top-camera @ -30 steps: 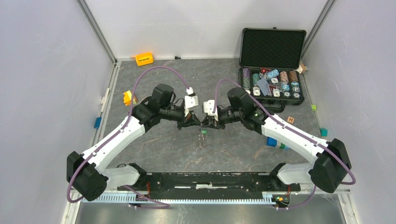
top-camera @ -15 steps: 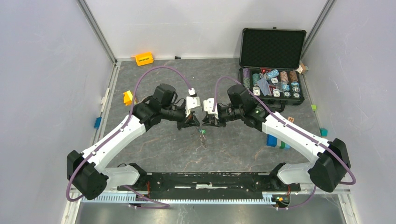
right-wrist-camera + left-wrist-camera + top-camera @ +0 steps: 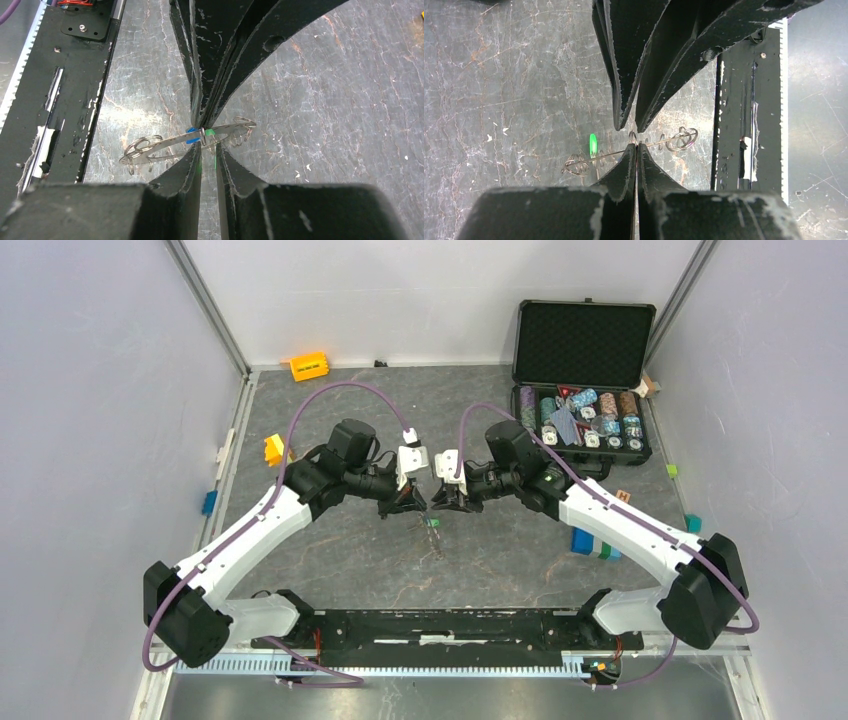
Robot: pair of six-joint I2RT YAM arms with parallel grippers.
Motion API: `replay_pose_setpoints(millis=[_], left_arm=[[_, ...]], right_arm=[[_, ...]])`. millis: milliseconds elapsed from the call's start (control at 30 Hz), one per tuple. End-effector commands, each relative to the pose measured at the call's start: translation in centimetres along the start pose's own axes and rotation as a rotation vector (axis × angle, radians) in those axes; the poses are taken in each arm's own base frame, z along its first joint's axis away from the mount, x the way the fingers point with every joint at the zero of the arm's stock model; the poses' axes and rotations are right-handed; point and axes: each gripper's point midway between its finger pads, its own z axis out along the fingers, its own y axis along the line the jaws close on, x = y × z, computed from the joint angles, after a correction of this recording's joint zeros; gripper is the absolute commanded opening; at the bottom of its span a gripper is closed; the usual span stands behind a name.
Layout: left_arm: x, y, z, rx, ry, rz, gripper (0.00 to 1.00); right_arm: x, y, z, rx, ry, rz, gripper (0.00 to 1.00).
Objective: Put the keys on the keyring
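Observation:
The keyring [image 3: 664, 142] is a thin silver wire loop seen almost edge-on, with small split rings at its ends. It hangs in the air between both grippers over the middle of the table. My left gripper [image 3: 636, 146] [image 3: 424, 506] is shut on its wire. My right gripper [image 3: 209, 145] [image 3: 438, 506] faces it tip to tip. Its jaws stand a narrow gap apart at the keyring [image 3: 165, 144], beside a small upright ring; whether they pinch anything does not show. The green key [image 3: 435, 523] [image 3: 593, 145] dangles from the loop. The blue key [image 3: 191, 135] sits by the right fingertips.
An open black case [image 3: 582, 420] of poker chips stands at the back right. An orange block [image 3: 309, 366] lies at the back wall and a yellow block [image 3: 273, 449] at the left. Blue and green blocks [image 3: 590, 543] lie under the right arm. The black base rail [image 3: 450, 625] runs along the near edge.
The right wrist has stayed in place. The left arm, the keyring and both grips look the same.

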Motion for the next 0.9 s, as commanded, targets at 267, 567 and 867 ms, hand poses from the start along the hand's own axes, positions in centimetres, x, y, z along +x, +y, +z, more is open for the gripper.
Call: replay_pose_setpoints(millis=[267,567,867], left_arm=[[-2.3,0.5,0.3,-0.005,-0.041,0.093,0.02],[-2.6,-0.2,0.1,0.004,-0.09,0.142,0.02],[-2.9,-0.5,-0.1,0.014,-0.098,0.139,0.02]], right_arm=[[-0.8,1.4,1.6,-0.076,-0.036,-0.014,0.22],[-1.2,1.6,0.5,-0.047,-0.097,-0.038,0.2],[-0.8,1.5,0.5,-0.04,-0.103,-0.025,0.12]])
